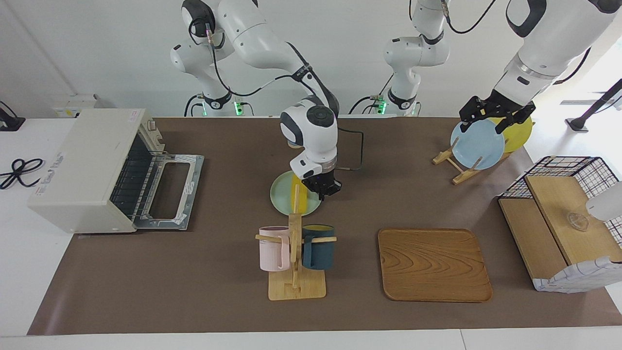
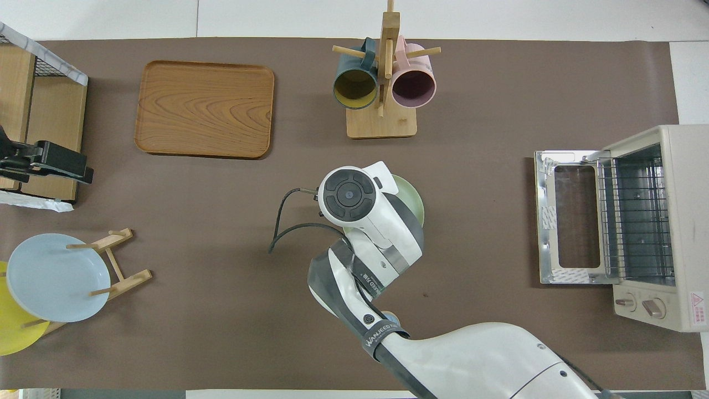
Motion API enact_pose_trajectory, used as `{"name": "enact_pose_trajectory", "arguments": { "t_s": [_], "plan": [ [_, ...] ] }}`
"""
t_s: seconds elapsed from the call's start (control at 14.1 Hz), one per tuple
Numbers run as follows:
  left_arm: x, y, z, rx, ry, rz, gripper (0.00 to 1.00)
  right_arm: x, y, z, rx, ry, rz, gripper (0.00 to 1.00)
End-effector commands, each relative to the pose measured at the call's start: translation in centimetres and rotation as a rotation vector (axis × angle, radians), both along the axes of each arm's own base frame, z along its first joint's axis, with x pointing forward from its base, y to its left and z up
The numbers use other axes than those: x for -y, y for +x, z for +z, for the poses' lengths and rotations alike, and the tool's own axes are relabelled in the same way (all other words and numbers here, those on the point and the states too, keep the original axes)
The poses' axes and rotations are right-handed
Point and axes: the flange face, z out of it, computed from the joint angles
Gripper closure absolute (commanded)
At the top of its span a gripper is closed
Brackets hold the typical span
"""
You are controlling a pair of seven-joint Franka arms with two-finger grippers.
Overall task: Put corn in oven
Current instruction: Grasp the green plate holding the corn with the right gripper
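The yellow corn (image 1: 302, 200) lies on a pale green plate (image 1: 281, 195) in the middle of the table. My right gripper (image 1: 323, 188) is down at the corn, at the side toward the left arm's end; I cannot tell whether it touches it. In the overhead view my right arm hides the corn, and only the plate's rim (image 2: 416, 203) shows. The cream oven (image 1: 87, 167) stands at the right arm's end of the table with its door (image 1: 170, 190) folded down flat and its wire rack (image 2: 634, 219) showing. My left gripper (image 1: 495, 116) waits high up near the wire basket shelf.
A wooden mug rack (image 1: 295, 272) with a pink and a dark blue mug stands farther from the robots than the plate. A wooden tray (image 1: 433, 265) lies beside it. A plate rack holds a blue plate (image 1: 478, 143) and a yellow plate (image 1: 521, 131). A wire basket shelf (image 1: 559, 218) stands at the left arm's end.
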Motion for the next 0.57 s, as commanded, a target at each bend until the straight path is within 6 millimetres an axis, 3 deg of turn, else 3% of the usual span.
{"name": "enact_pose_trajectory", "arguments": {
  "t_s": [0.0, 0.14, 0.21, 0.5],
  "plan": [
    [-1.1, -0.4, 0.3, 0.003, 0.017, -0.015, 0.00, 1.5, 1.6, 2.9, -0.050, -0.076, 0.097, 1.00],
    [-1.2, -0.4, 0.2, 0.002, 0.016, -0.016, 0.00, 2.4, 2.7, 5.9, -0.043, -0.190, 0.168, 1.00],
    [-1.2, -0.4, 0.4, 0.002, 0.019, -0.019, 0.00, 4.0, 3.4, 6.8, -0.043, -0.209, 0.161, 1.00],
    [-1.2, -0.5, 0.5, -0.019, 0.019, -0.022, 0.00, 14.5, 5.7, 10.8, -0.118, -0.233, 0.110, 1.00]
  ]
}}
